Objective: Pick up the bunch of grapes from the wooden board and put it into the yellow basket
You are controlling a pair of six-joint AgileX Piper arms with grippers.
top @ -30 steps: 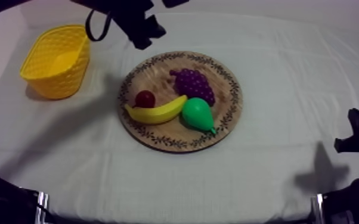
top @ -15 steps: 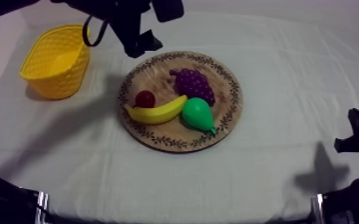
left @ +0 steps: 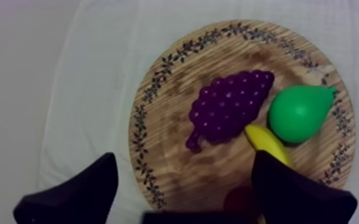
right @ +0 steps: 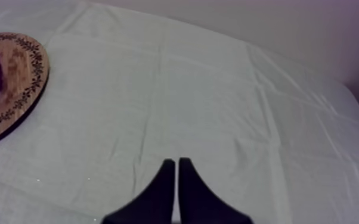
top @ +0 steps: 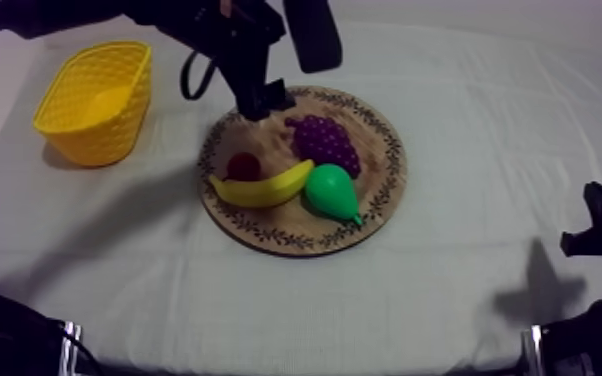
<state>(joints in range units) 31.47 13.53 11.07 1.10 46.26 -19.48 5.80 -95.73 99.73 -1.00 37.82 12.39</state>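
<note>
From the left wrist, the left claw (left: 183, 158) is seen spread wide, nothing held, over the wooden board (left: 158, 113) near the bunch of grapes (left: 232, 107). From above, banana (top: 262, 187), pear (top: 332, 191) and small red fruit (top: 243, 165) are seen sharing the board; the yellow basket (top: 85, 140) stands well apart. The right claw (right: 175, 162) is pressed together over the desk (right: 188, 89).

I log the purple bunch of grapes (top: 323, 142) lying flat on the far half of the round, pattern-rimmed wooden board (top: 393, 165). The yellow basket (top: 80, 135) stands upright, well apart from the board, at far left.
</note>
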